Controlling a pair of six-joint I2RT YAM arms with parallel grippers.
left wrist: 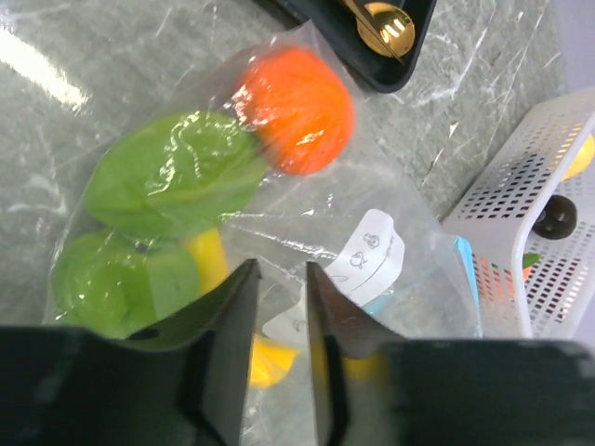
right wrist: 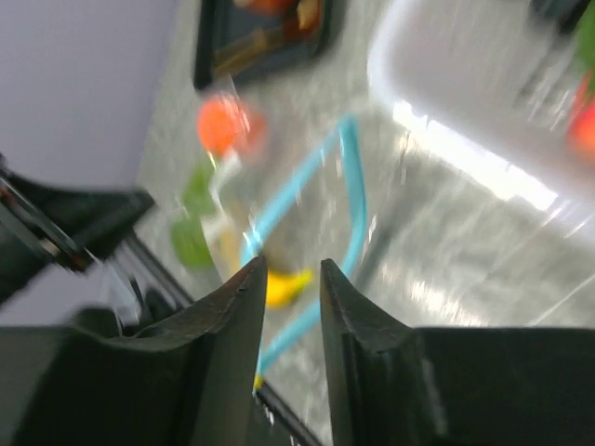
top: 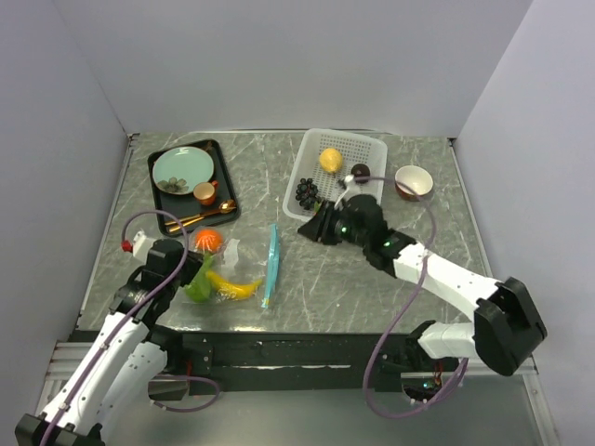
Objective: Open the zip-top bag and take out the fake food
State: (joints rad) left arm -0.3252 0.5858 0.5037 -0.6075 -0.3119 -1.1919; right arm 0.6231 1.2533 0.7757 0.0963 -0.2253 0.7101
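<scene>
The zip-top bag [top: 234, 265] lies flat near the front left, its teal zipper strip [top: 271, 265] open in a loop toward the right. Inside it are an orange [top: 208, 242], some green produce [top: 198, 286] and a yellow banana [top: 237, 289]. My left gripper [top: 191, 269] sits low over the bag's closed end. In the left wrist view its jaws [left wrist: 281, 269] are a little apart over the plastic, next to the orange [left wrist: 297, 107], the green produce [left wrist: 172, 172] and the banana [left wrist: 209, 255]. My right gripper [top: 316, 226] is narrowly open, empty, in the air right of the zipper [right wrist: 349, 186].
A white perforated basket [top: 367, 144] at the back holds a lemon [top: 330, 160], black grapes [top: 307, 192] and a dark ball [top: 361, 171]. A bowl [top: 413, 181] stands to its right. A black tray [top: 223, 177] at back left carries a teal plate [top: 182, 170], orange cup [top: 204, 193] and gold spoon [top: 200, 219].
</scene>
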